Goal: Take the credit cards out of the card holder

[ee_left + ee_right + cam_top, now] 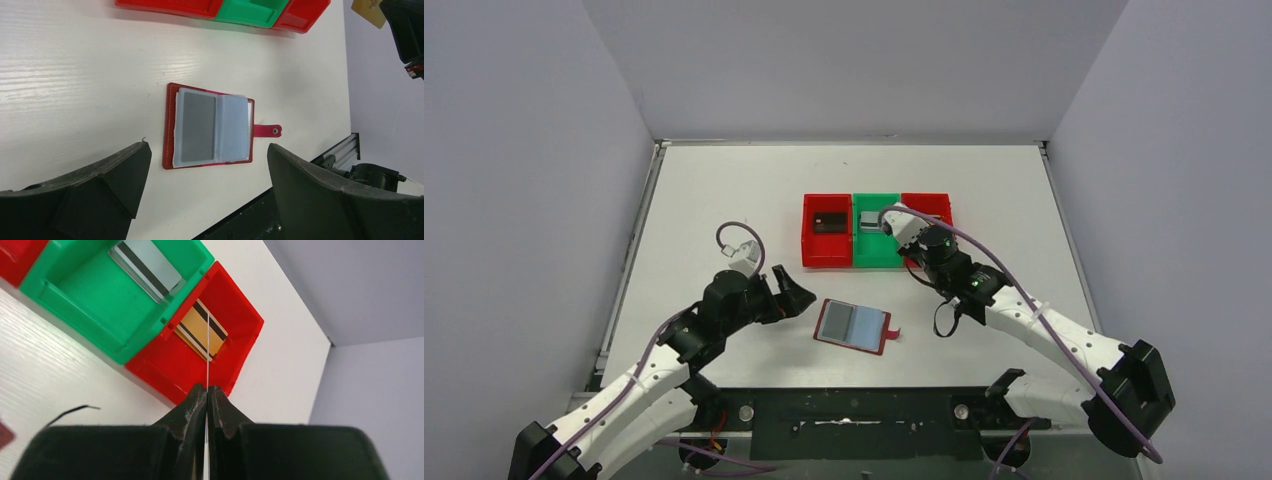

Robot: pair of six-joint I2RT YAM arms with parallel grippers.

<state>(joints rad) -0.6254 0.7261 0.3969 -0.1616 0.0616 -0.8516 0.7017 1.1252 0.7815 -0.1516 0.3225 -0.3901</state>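
The dark red card holder (854, 325) lies open on the table, clasp tab (267, 131) to its right. A grey card (197, 127) shows in its left sleeve; the right sleeve looks bluish and clear. My left gripper (799, 297) is open and empty, just left of the holder, its jaws spread wide on either side of it in the left wrist view (207, 146). My right gripper (207, 388) is shut on a thin gold-tan card (367, 10), seen edge-on (207, 350), above the right red bin (240, 325), which holds a gold card (197, 332).
Three bins stand in a row behind the holder: the left red bin (814, 245) with a black card (829, 221), the green bin (100, 305) with a silver card (145, 267), and the right red bin (929, 205). Grey walls enclose the table.
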